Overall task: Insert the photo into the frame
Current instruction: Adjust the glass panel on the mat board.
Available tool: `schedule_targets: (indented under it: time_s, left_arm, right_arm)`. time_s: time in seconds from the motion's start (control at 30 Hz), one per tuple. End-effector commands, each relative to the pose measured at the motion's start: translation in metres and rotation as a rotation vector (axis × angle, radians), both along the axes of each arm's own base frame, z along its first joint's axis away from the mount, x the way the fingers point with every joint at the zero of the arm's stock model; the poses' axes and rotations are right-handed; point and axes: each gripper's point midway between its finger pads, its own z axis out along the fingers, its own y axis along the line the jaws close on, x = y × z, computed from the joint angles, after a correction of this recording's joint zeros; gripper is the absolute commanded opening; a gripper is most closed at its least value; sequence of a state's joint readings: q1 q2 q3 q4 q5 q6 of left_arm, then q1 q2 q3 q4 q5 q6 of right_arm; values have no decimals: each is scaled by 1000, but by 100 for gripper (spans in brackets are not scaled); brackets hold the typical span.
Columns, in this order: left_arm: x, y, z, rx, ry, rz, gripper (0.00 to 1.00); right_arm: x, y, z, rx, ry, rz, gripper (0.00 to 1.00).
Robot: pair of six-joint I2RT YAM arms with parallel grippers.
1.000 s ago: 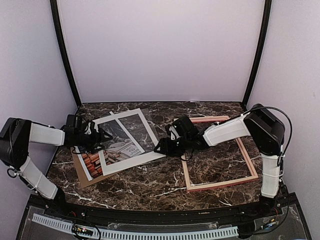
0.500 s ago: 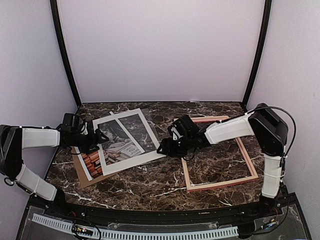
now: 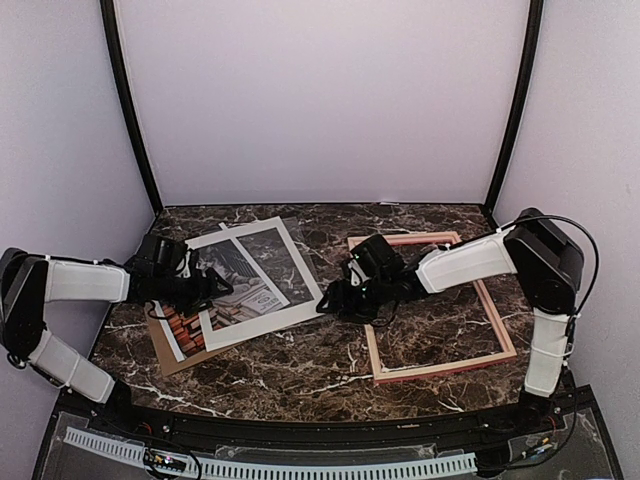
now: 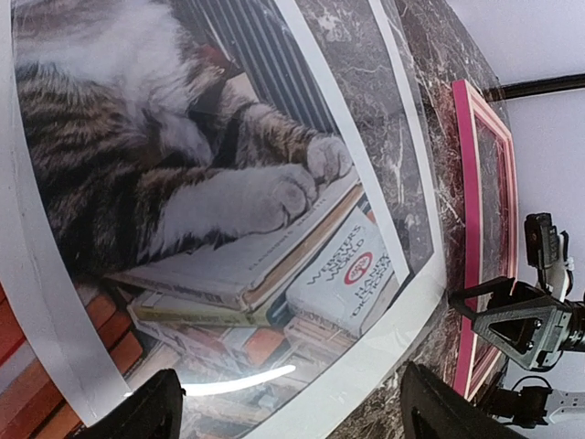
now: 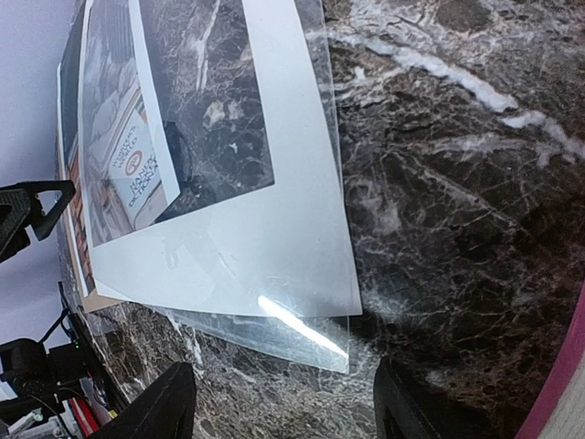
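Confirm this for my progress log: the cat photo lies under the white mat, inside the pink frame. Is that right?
No. The photo lies under the white mat, but not inside the frame: it sits left of it, on a brown board. Only table shows inside the frame, as the top view shows.

One each: photo (image 3: 182,322), frame (image 3: 445,367), mat (image 3: 270,325), board (image 3: 172,358)

Mat (image 5: 274,242) + clear sheet (image 5: 302,337) over photo (image 4: 183,183)

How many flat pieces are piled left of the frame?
4: clear sheet on top, white mat, the photo beneath it, brown backing board at bottom left. More may be hidden underneath.
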State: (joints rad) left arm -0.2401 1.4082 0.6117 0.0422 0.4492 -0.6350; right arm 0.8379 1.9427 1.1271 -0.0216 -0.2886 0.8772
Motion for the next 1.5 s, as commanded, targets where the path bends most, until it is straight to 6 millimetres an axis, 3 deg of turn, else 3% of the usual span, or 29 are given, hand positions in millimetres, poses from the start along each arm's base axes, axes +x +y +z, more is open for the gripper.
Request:
schedule_targets:
  time_s: [0.0,0.73,0.87,1.07,1.23,1.37,1.47]
  left_arm:
    - [-6,-3,-13,-2,13,13,85]
    - [-30,5,-40,36,59,28,84]
    - [-31,5,-40,38,60,23,83]
    - [-26,7,-26,61,25,24,83]
    - [-17,12,-8,116,-26,16,84]
    - [0,15,9,159,-75,16,84]
    - [10,21,9,219,-61,30,84]
  right_arm:
    - [-18,-4,-16,-9,101,-17,68]
    - [-6,18,-1,258,182,-57,62]
    - [0,15,3,216,133,-46,62]
    - [31,-1,9,-16,-52,-4,70]
    - [62,4,21,-60,-153,27,74]
    - [83,7,18,-99,-183,37,75]
    - [96,11,16,-111,-195,41,75]
